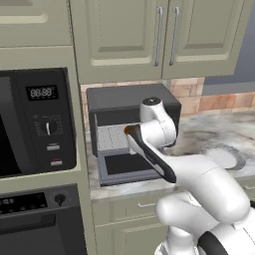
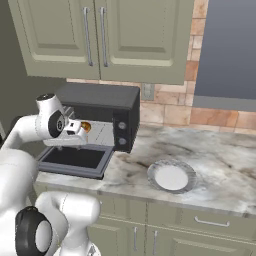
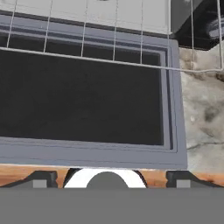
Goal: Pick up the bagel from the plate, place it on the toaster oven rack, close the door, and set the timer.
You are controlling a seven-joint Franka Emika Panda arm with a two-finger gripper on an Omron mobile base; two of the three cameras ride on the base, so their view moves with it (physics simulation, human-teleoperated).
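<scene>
Bagel [image 2: 86, 126] sits at the toaster oven's [image 2: 100, 97] mouth, over the front of the rack [image 1: 112, 137], beyond the tips of the gripper [image 3: 111, 180]. The jaws stand wide; I cannot tell whether they touch it. The door [image 2: 75, 159] lies dropped flat below the hand, glass up. The arm reaches across the oven front. The plate [image 2: 150, 175] rests bare on the counter [image 2: 215, 150], well right of the oven. A microwave [image 1: 35, 119] stands left of it, with cabinets [image 1: 124, 35] above.

You see the dark toaster oven [image 2: 100, 107] at the counter's left end, its door [image 2: 75, 160] dropped flat open, the wire rack [image 3: 109, 39] slid out above it, the bagel [image 2: 86, 126] at the oven's mouth, and the white plate [image 2: 171, 177] bare near the counter's front edge.
</scene>
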